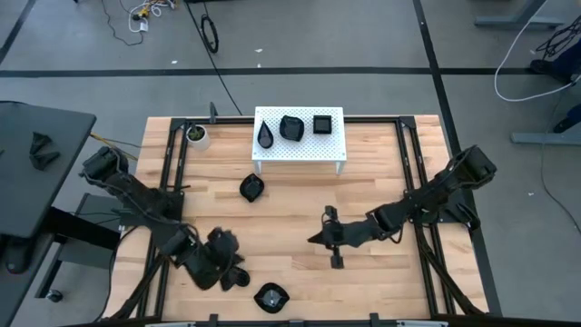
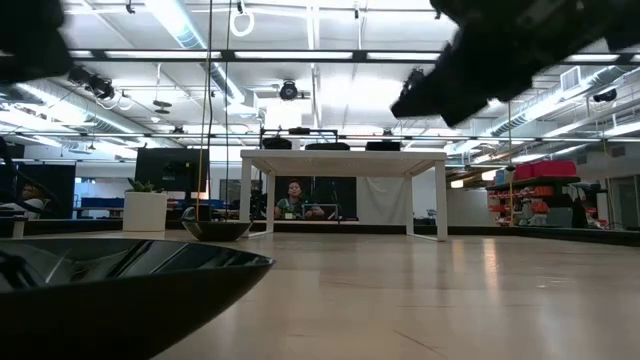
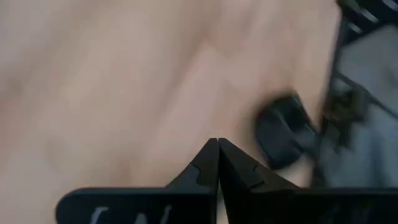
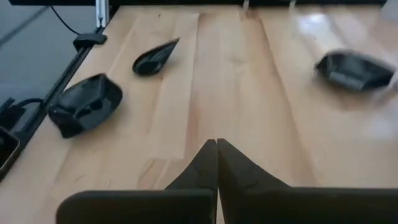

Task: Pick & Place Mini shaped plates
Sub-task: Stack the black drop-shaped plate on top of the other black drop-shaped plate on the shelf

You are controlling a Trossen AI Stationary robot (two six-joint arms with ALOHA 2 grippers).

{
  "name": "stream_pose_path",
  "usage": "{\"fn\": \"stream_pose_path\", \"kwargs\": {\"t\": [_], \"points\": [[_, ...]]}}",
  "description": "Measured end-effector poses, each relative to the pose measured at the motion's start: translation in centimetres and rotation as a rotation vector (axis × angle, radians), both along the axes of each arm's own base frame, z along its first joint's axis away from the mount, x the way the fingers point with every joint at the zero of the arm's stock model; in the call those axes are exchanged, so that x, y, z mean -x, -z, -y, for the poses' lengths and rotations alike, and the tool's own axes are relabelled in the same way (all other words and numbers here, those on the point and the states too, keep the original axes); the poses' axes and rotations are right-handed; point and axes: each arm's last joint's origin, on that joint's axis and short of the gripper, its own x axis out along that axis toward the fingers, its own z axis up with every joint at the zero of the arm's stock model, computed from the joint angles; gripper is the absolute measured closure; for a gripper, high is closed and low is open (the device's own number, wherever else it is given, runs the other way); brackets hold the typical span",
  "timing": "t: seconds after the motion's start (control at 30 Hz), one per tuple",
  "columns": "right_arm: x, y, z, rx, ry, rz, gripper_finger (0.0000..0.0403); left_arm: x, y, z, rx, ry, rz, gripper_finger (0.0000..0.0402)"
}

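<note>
left claw: fingers pressed together and empty, low over the bench's near left corner, just left of the lobed plate by the near edge.
cup with plant: white, at the bench's far left corner, beside the black frame rail.
bench: pale wooden planks; black frame rails run down both sides, narrowing the room at the edges.
lobed plates: one just in front of the stand's left leg; one near the bench's near edge, touching nothing.
white stand: small perforated table at the far middle, carrying three plates in a row.
teardrop plate: leftmost on the stand, long axis running far to near, its tip toward the far edge.
middle plate: rounded and lobed, no clear long axis.
square plate: rightmost on the stand, sides parallel to the stand's edges.
writing: none can be read.
open room: bare wood between the stand and the near edge, widest at centre.
right claw: fingers pressed together and empty, right of centre, pointing left over bare wood.
</note>
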Motion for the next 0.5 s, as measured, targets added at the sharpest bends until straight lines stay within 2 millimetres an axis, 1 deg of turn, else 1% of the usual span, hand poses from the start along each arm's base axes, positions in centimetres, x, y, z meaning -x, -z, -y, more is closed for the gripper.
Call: {"fn": "stream_pose_path", "kwargs": {"t": [0.07, 0.17, 0.3, 0.4, 0.5], "points": [[0.4, 0.6, 0.2, -0.049, 0.024, 0.018, 0.0401, 1.0, 0.1, 1.0, 0.117, 0.000, -0.055, 0.0392], [0.7, 1.1, 0.8, -0.083, 0.066, 0.042, 0.0401, 2.9, 0.4, 2.4, 0.273, -0.045, -0.164, 0.0392], [0.5, 0.9, 1.3, -0.102, 0.099, 0.100, 0.0401, 5.1, 0.8, 4.2, 0.392, -0.156, -0.195, 0.0392], [0.4, 0.8, 1.5, -0.095, 0.099, 0.117, 0.0401, 6.0, 1.9, 5.3, 0.440, -0.265, -0.195, 0.0388], [0.3, 0.6, 1.6, -0.083, 0.095, 0.135, 0.0401, 6.0, 3.7, 6.3, 0.475, -0.361, -0.229, 0.0365]]}}
